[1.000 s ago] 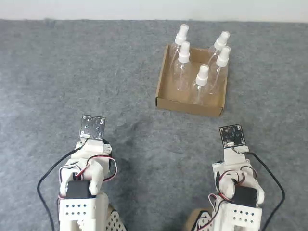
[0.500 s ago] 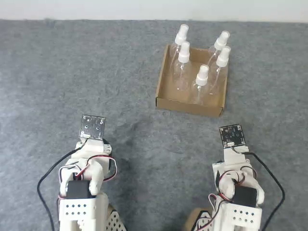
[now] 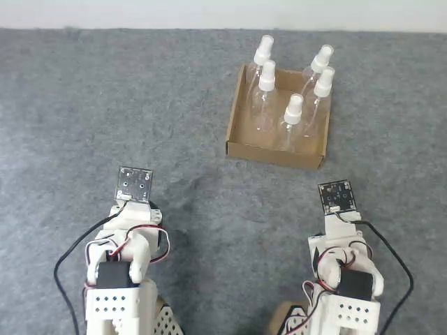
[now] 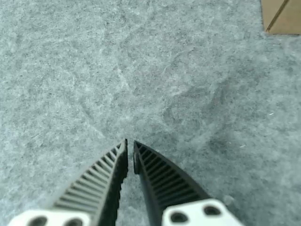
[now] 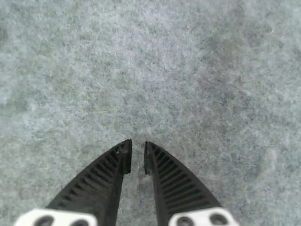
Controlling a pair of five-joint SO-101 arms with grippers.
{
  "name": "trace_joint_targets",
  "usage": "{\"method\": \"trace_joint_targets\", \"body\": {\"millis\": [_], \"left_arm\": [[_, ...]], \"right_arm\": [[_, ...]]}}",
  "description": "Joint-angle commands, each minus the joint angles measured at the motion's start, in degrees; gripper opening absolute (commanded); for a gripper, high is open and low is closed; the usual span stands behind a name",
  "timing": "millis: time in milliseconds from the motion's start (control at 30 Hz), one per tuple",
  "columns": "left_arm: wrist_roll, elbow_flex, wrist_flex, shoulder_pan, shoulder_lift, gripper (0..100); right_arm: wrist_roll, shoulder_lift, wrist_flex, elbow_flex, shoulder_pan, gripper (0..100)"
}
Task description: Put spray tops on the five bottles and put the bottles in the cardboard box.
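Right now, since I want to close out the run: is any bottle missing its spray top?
No, all five bottles in the cardboard box carry white spray tops in the high view.

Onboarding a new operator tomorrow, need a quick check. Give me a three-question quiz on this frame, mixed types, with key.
1. How many bottles stand in the cardboard box?
2. True or false: every bottle carries a spray top.
3. The left gripper and right gripper are: A) shut, empty, over the grey mat; B) each clamped on a bottle; C) inside the box.
Key: 1) five; 2) true; 3) A.
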Motion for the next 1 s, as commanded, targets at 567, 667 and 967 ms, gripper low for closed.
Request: {"method": "trace_joint_targets", "body": {"millis": [567, 667, 967], "left_arm": [[-0.44, -0.75, 14.95, 13.19, -10.99, 1], [-0.35, -0.75, 14.95, 14.59, -10.99, 1], [-0.35, -0.75, 14.95, 14.24, -10.99, 1]], "right_arm": [[-0.09, -0.75, -0.75, 1.23, 0.31, 0.7], [-0.09, -0.75, -0.75, 1.23, 0.31, 0.7], [-0.09, -0.75, -0.75, 1.23, 0.31, 0.7]]}}
